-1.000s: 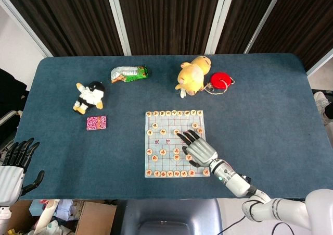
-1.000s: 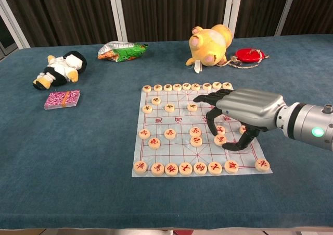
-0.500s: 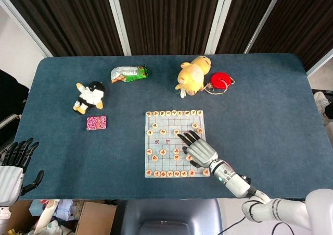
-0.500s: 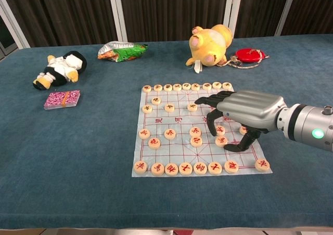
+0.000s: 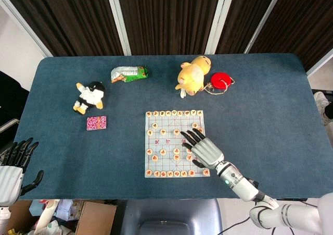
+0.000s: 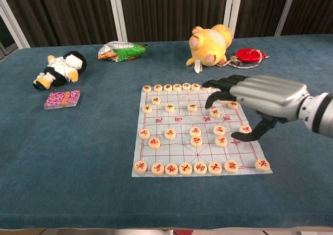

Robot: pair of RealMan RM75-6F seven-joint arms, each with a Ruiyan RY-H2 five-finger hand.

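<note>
A paper Chinese chess board (image 5: 167, 146) (image 6: 179, 149) lies on the blue table, with round wooden pieces along its far row (image 6: 177, 87), its near row (image 6: 186, 168) and scattered between. My right hand (image 5: 203, 147) (image 6: 255, 97) hovers over the board's right side, palm down, fingers spread, holding nothing. Its fingertips (image 6: 210, 84) reach above the far right pieces, and loose pieces (image 6: 219, 130) lie under it. My left hand (image 5: 11, 170) hangs off the table's near left corner, fingers apart and empty, seen only in the head view.
A yellow plush (image 5: 192, 74) (image 6: 210, 45) and a red round thing (image 5: 220, 80) (image 6: 250, 54) lie beyond the board. A green snack bag (image 5: 129, 73), a black and white plush (image 5: 89, 96) and a pink packet (image 5: 97, 123) lie at the left.
My right hand has risen off the board, uncovering the pieces that were under its fingers. The left hand has hardly moved.
</note>
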